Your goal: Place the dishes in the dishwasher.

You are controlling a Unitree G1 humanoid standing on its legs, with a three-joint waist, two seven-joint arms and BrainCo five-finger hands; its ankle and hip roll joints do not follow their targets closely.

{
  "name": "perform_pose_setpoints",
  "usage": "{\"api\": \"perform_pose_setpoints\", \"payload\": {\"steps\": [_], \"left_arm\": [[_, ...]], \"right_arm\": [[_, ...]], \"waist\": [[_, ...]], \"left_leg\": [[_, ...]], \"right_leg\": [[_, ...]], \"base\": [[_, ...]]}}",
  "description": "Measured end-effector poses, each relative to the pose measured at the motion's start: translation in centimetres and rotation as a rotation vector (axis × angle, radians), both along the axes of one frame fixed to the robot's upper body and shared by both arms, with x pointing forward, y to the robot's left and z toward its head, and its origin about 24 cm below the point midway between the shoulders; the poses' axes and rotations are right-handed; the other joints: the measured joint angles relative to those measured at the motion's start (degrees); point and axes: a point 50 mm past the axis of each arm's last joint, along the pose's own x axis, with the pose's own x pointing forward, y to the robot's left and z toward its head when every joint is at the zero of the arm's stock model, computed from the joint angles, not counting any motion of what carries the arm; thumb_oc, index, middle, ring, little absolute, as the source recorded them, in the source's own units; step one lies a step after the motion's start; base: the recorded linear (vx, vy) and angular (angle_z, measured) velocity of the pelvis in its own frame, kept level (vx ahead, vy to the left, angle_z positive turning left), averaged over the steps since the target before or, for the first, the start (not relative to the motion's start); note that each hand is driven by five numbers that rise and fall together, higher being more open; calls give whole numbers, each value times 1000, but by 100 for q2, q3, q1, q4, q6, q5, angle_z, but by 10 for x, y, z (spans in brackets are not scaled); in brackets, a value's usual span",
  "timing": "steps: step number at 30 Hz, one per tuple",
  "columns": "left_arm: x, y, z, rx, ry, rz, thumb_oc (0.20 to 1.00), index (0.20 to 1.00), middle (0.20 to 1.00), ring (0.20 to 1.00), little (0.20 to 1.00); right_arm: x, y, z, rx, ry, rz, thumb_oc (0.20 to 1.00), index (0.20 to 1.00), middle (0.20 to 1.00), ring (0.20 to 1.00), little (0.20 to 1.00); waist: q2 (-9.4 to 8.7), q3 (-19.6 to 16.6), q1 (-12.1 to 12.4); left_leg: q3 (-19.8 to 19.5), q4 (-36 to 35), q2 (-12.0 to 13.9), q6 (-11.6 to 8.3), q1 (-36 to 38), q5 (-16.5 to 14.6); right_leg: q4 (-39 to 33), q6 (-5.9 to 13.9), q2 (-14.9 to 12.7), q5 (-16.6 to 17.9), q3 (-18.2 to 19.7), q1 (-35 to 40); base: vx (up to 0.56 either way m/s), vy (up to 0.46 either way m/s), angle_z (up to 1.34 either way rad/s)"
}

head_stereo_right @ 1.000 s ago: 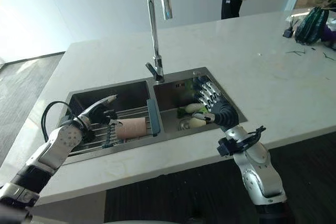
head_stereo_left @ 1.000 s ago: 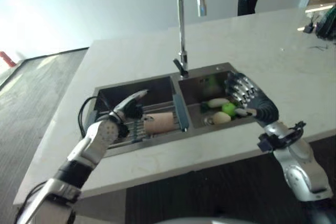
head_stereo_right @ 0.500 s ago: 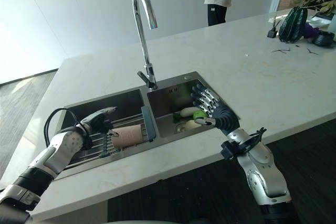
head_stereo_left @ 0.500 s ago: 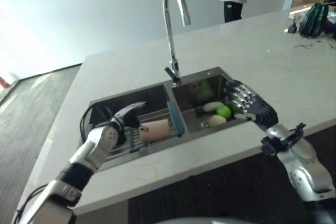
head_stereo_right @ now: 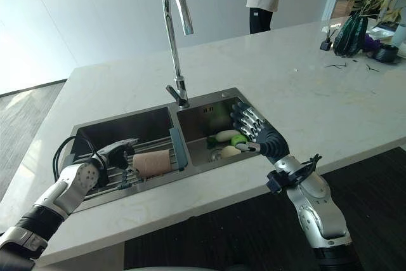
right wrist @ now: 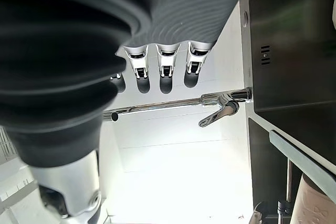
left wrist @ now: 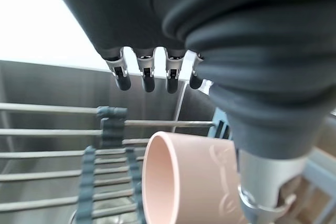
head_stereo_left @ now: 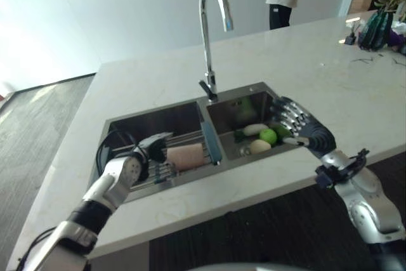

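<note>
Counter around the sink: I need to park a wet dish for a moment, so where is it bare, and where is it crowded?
The counter is bare behind the faucet and right of the sink, except for a vase and small items at the back right. The right basin is crowded with vegetables under the right hand. The left basin's rack holds a pink cup beside the left hand.

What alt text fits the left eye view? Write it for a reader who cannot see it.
The robot's left hand reaches, fingers open, toward a pink cup lying on its side on a wire rack over the left basin of a steel double sink. Its right hand hovers open above produce in the right basin, under a curved tap.
</note>
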Motion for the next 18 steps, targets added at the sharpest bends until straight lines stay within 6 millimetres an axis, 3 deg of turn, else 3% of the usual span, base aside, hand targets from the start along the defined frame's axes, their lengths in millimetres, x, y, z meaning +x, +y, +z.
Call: {"api": "perform_pose_setpoints", "payload": {"steps": [18], "left_arm": [[-2, -2, -9, 63, -46, -30, 1000, 1000, 1000, 1000, 1000]], "right_arm": [[0, 0, 0, -2, 0, 0, 1000, 1000, 1000, 1000, 1000]], "waist": [[-70, -5, -13]], "left_leg": [[33, 0, 1, 0, 23, 0]], "right_leg": [[0, 1, 9, 6, 56, 1]], "base": [[0, 0, 0]]}}
